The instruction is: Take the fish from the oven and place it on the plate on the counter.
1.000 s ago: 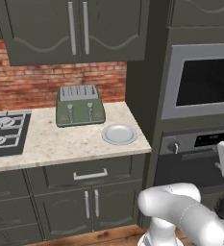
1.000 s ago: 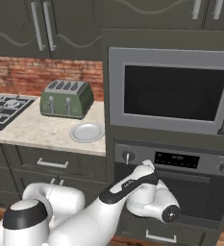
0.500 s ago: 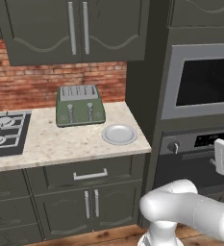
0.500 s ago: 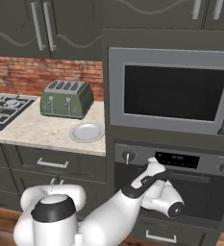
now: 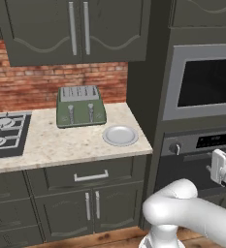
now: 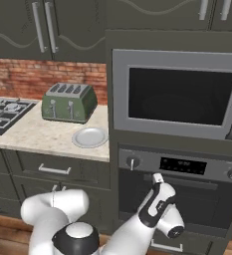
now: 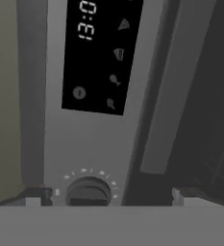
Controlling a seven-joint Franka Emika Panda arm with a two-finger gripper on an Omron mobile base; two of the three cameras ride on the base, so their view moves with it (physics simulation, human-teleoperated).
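Observation:
The oven [image 6: 187,209] sits below the silver-framed unit, with its door shut, so the fish is hidden. My gripper [image 6: 158,178] is just in front of the oven's handle bar [image 6: 197,183], below the display [image 6: 183,165] and to the right of the round knob [image 6: 132,162]. In the rolled hand view the gripper [image 7: 111,196] is open, its fingertips [image 7: 36,194] wide apart, with the knob [image 7: 88,190] and display [image 7: 101,53] close ahead. The gripper [image 5: 220,167] holds nothing. The pale plate [image 5: 120,135] lies empty at the right end of the counter [image 5: 61,147].
A green toaster [image 5: 80,105] stands behind the plate against the brick wall. A black gas hob [image 5: 3,135] is at the counter's left. The silver-framed dark-glass unit [image 6: 179,97] is above the oven. Upper cabinets hang over the counter, and drawers and doors with silver handles are below.
The arm's shoulder and elbow have swung toward the oven while the hand stays near the handle. The jaws remain open.

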